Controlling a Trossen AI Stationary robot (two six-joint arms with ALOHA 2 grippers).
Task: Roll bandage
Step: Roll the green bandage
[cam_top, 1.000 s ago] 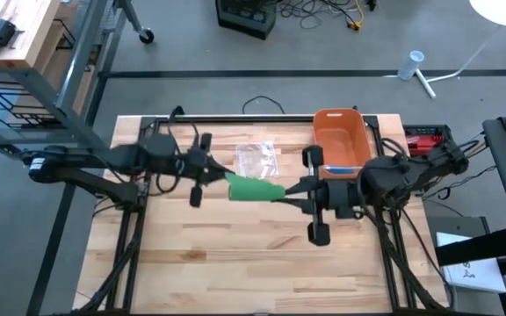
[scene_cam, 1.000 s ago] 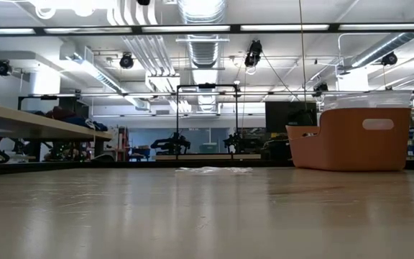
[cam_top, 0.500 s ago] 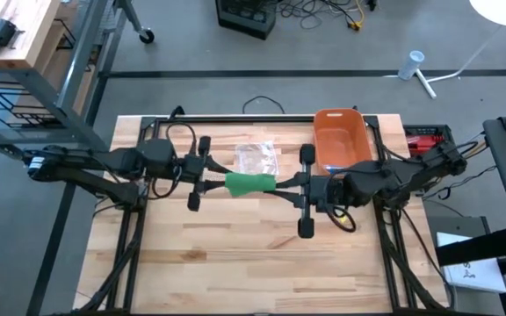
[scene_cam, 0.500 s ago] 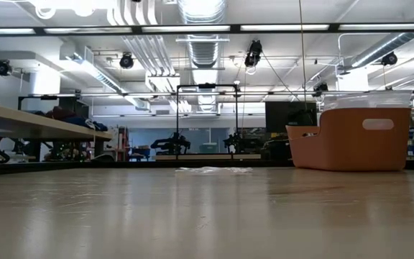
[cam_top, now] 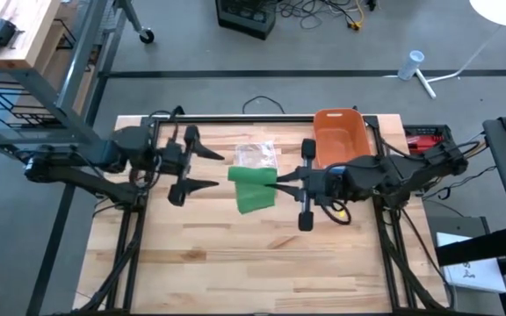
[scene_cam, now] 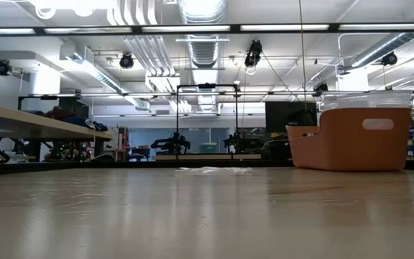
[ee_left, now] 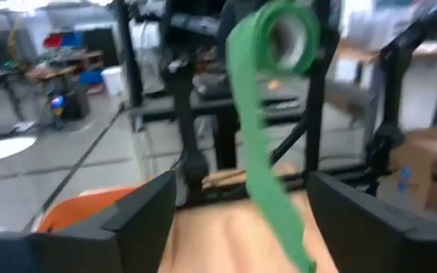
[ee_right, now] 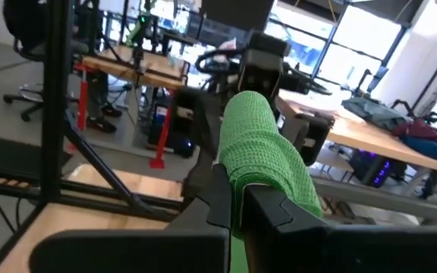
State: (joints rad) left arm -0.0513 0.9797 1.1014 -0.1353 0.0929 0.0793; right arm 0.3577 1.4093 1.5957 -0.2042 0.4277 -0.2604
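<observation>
Overhead, going left to right across the wooden table:

Left gripper: raised over the table's left half, fingers spread wide with nothing between them, pointing toward the centre and standing clear of the bandage.

Clear plastic wrapper: lying flat on the table toward the far edge, just behind the bandage; from table height it shows as a thin pale scrap.

Green bandage: up in the air over the middle of the table, partly rolled, with a loose length hanging down from the roll. From the left wrist it shows as a roll with a long tail trailing beneath it; from the right wrist, as a woven green roll.

Right gripper: just right of centre, jaws closed on the green bandage at its right end, carrying it alone.

Orange bin: on the table at the far right, behind the right arm; at table height it stands at the right.
</observation>
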